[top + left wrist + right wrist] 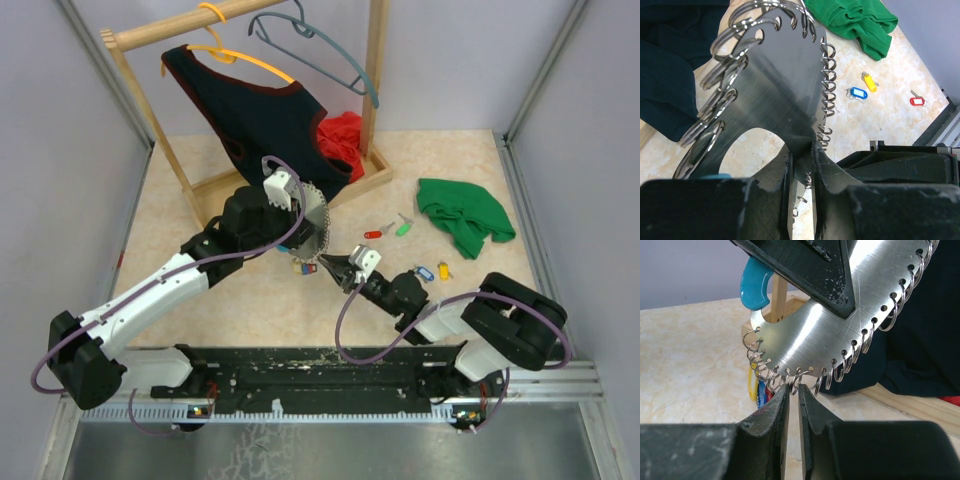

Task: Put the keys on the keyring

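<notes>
The keyring (312,222) is a shiny metal disc (830,335) with many wire rings along its rim and a light-blue band (754,285). My left gripper (300,215) is shut on the disc's inner edge (775,85), holding it above the table. My right gripper (793,390) is at the disc's lower rim, its jaws nearly closed on one wire ring. Yellow, blue and red tagged keys (754,385) hang from the rim beside it. On the table lie a red key (372,234), a green key (403,226), a blue key (423,272) and a yellow key (443,269).
A wooden clothes rack (375,90) stands at the back with a dark vest (260,105), an orange hanger and a grey hanger. A red cloth (345,135) lies on its base. A green cloth (462,215) lies at the right.
</notes>
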Controlling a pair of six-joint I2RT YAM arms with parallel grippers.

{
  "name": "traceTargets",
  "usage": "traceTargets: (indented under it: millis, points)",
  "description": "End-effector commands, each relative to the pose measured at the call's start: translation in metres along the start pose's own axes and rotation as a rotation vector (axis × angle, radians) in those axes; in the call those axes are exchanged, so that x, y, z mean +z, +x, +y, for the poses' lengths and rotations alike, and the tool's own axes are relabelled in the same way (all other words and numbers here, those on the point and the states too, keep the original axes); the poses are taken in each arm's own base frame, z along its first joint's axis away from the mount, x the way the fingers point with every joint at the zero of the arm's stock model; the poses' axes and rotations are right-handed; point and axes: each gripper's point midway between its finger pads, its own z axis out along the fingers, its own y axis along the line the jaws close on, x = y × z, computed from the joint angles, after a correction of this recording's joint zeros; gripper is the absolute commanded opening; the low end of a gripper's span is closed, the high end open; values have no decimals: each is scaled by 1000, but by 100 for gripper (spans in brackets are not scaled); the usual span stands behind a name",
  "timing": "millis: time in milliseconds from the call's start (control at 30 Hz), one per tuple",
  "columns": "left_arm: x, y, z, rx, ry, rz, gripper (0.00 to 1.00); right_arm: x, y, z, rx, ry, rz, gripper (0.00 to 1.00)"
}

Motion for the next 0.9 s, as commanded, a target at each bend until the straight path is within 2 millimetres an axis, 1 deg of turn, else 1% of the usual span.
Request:
traceTargets:
  millis: [0,267,333,433,567,700,867]
  points:
    - [-6,-15,-12,3,46,-55,0,11,-25,-2,-7,17,-86,12]
    - [-6,-15,-14,4,51,-54,0,11,-23,-1,1,13,-84,10]
    - [-6,-14,-13,1,48,-53,0,11,-24,-1,3,11,-86,6]
    - [-6,-12,-10,-4,30,-55,0,9,-25,-1,3,11,-88,0]
    - [-6,-8,0,-36,-22,-58,0,5,-25,1,-4,2,-79,0]
    - [-5,-2,9,-93,-70,-58,3,0,-27,2,-7,-3,-83,0]
    - [-1,7,12,-168,-84,-50,10,-5,-32,2,-8,-7,-92,0]
